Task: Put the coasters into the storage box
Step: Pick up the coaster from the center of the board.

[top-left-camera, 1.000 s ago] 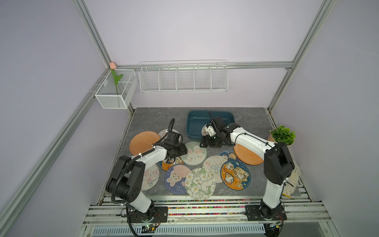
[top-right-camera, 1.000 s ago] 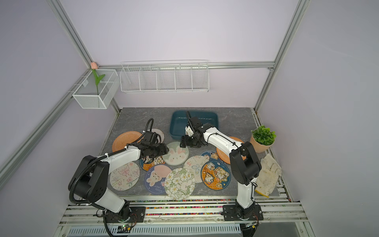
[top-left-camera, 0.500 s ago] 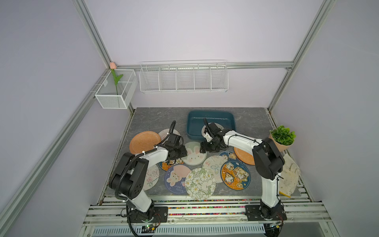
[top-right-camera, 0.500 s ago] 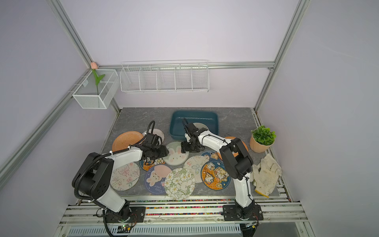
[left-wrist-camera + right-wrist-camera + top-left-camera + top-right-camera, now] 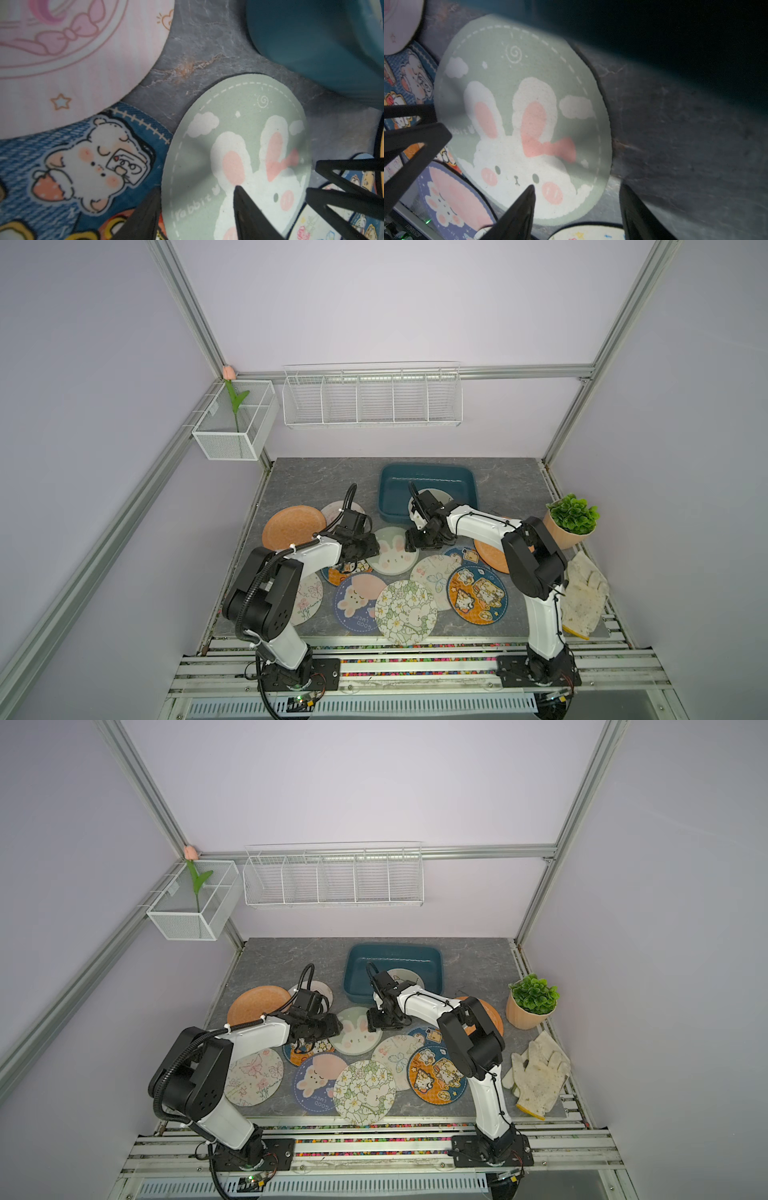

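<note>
A lab robot cell; aluminium frame (image 5: 519, 372), lilac walls (image 5: 374, 302), mounting rails (image 5: 415, 674).

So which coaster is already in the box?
The pale cream coaster lying inside the storage box, just behind the right arm; all the others lie outside it on the table.

Pale green coaster (image 5: 392, 553) bears a white rabbit; storage box (image 5: 428, 479) is dark teal.

green bunny coaster (image 5: 239, 153): "rabbit" in white near the rim
navy bunny coaster (image 5: 318, 1081): "GOOD", rest too tiny to read
</note>
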